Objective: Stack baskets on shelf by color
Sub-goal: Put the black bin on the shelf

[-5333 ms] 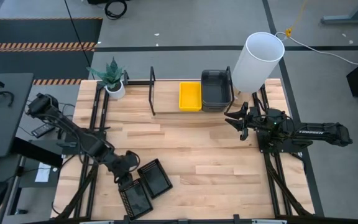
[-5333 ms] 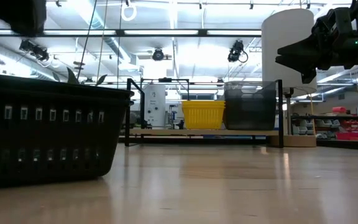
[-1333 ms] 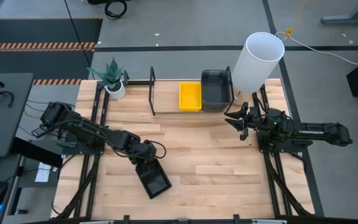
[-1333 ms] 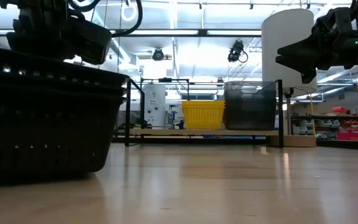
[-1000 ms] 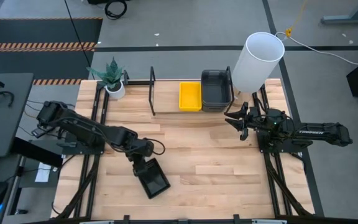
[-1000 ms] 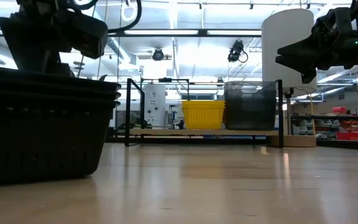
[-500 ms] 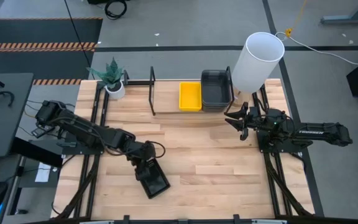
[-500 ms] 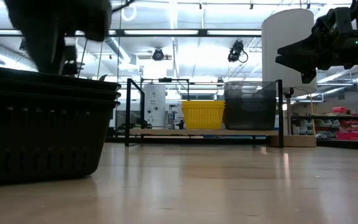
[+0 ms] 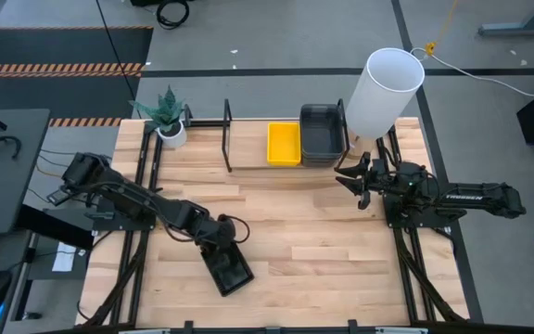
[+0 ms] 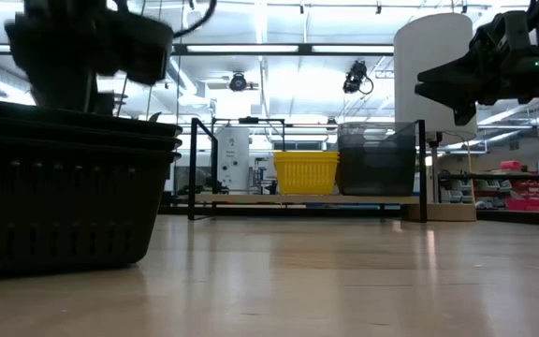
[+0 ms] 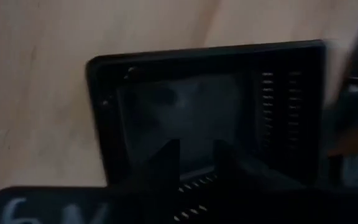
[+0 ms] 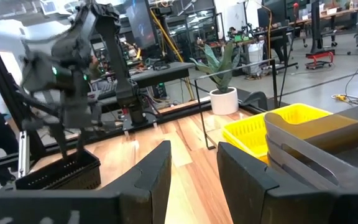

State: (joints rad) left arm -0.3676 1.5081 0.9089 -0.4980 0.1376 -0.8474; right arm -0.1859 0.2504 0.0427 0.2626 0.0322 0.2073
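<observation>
Two black perforated baskets (image 9: 229,268) sit nested in a stack on the tabletop near its near-left part, and they fill the left of the low view (image 10: 64,187). My left gripper (image 9: 222,241) hangs open just above the stack's far end, looking down into the top basket (image 11: 185,106); I see no touch. A yellow basket (image 9: 284,144) and smoky grey baskets (image 9: 323,132) stand side by side on the shelf (image 9: 248,167) at the table's far edge. My right gripper (image 9: 349,176) waits open in the air at the shelf's right end.
A tall white cylinder (image 9: 383,91) stands at the far right corner beside the grey baskets. A potted plant (image 9: 168,119) sits at the far left, next to the shelf's black upright bars (image 9: 227,134). Bare planks (image 9: 323,250) lie between the stack and the shelf.
The top black basket, tilted a little over a second ago, now lies level in the lower one, and the stack has stayed in place. My left gripper has shifted slightly toward the table's right over the stack's far end. The right arm has kept still.
</observation>
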